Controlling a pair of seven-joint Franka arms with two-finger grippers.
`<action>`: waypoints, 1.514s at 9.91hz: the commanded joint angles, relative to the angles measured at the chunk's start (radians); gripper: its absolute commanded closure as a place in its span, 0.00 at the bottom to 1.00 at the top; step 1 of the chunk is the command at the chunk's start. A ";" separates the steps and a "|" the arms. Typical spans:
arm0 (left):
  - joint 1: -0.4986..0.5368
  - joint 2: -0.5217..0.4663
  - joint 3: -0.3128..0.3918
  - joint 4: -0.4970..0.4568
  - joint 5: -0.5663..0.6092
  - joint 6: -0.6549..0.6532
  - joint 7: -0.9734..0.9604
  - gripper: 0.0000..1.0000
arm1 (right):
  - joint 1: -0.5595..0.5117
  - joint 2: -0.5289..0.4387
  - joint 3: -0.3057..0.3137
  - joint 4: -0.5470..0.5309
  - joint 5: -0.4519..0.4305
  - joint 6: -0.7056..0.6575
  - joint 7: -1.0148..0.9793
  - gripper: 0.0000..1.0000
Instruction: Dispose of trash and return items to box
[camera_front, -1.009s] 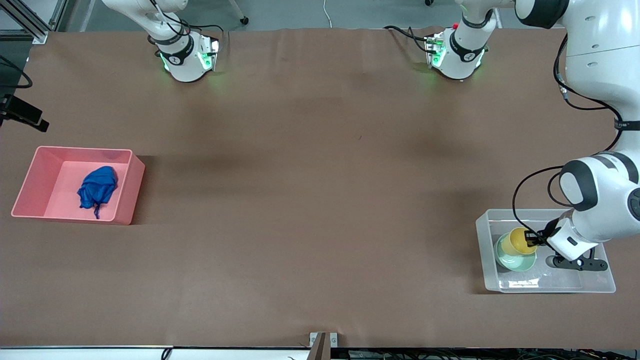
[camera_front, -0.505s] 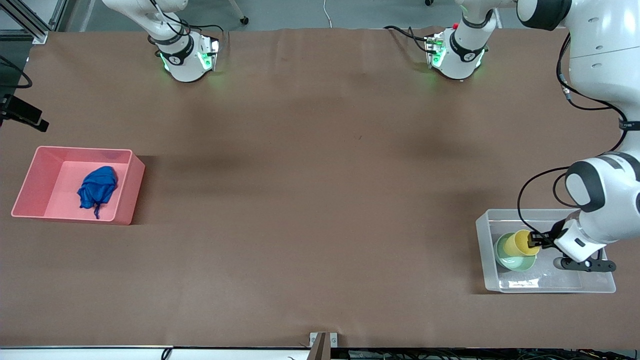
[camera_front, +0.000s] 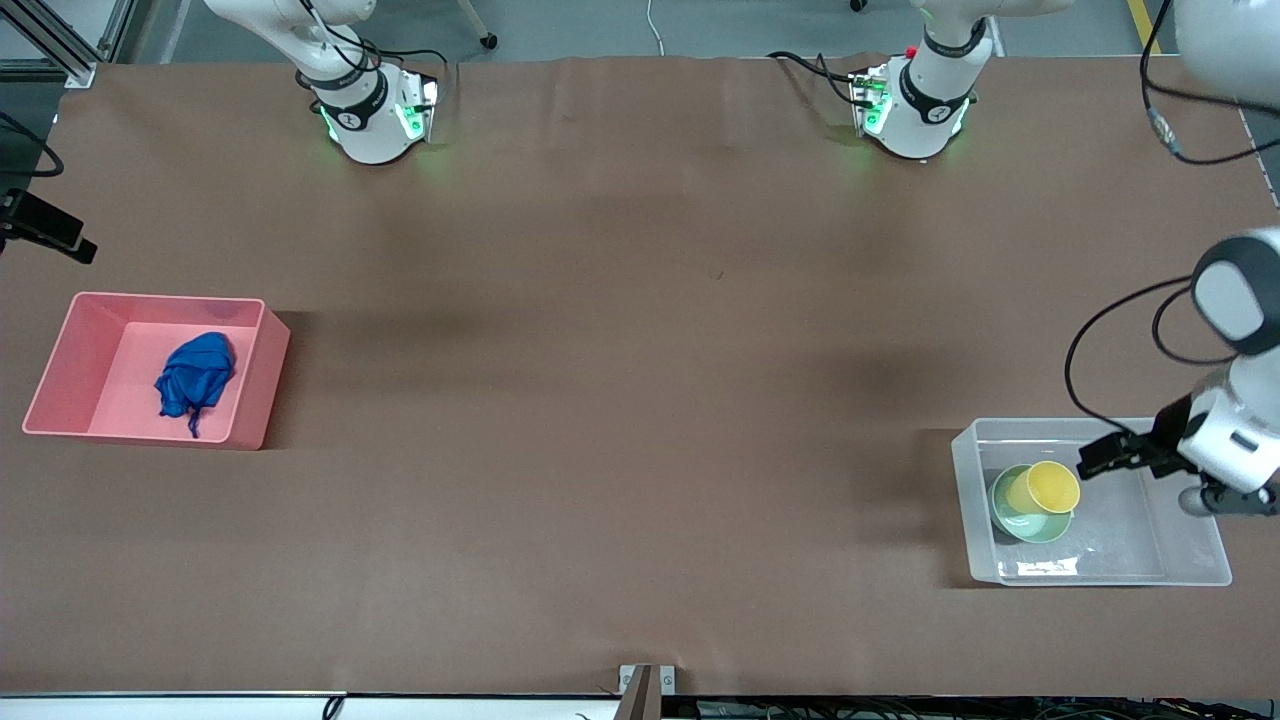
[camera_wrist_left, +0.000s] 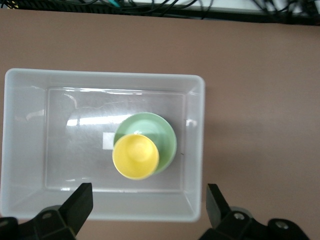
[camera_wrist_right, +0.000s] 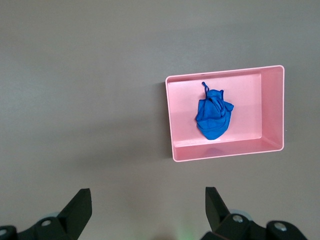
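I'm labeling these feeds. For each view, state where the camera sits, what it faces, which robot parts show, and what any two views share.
Front view: high across the table, facing both bases; left gripper open over the clear box.
Left wrist view: looks down past its open fingers at the yellow cup in the green bowl.
Right wrist view: looks down past its open fingers at the blue trash in the pink bin.
Shared: front and right wrist views both show the bin.

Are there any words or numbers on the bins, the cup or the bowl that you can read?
None can be read.
Small white sticker on the bottom of the clear plastic tub: looks blank.
Pink opaque bin, yellow cup, mint-green bowl, blue cloth wad: no writing.
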 joint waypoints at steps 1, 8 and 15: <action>0.001 -0.187 -0.044 -0.177 0.022 -0.017 -0.034 0.00 | -0.004 -0.016 0.002 -0.012 -0.001 -0.003 -0.007 0.00; 0.015 -0.261 -0.114 0.133 0.143 -0.503 -0.086 0.00 | -0.005 -0.016 0.000 -0.012 -0.001 -0.001 -0.008 0.00; 0.012 -0.332 -0.114 0.036 0.145 -0.554 -0.108 0.00 | -0.013 -0.016 0.000 -0.014 -0.001 -0.003 -0.008 0.00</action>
